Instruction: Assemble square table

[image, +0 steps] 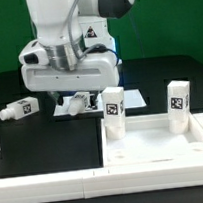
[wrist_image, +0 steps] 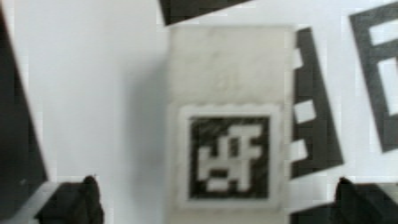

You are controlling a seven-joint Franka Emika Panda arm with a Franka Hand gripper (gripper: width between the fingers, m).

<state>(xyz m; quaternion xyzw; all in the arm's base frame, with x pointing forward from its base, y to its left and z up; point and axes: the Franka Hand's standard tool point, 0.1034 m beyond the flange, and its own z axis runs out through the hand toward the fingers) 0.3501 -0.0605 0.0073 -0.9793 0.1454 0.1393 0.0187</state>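
Hovering: the end effector (wrist_image: 222, 204) is held low over a lying leg (wrist_image: 231, 110), fingers spread, nothing clasped.
Reason: the leg is straddled so its sides can be pinched squarely, it seems.
Placement: the square table (image: 159, 149) is parked on the bench (image: 47, 135) at the exterior view's right, with two upright legs (image: 114, 112) planted at its far corners.
Waiting: a spare leg (image: 18, 109) is seen lying well apart.

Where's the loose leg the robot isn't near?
The loose leg lies on its side at the exterior view's far left, on the black surface, left of the gripper.
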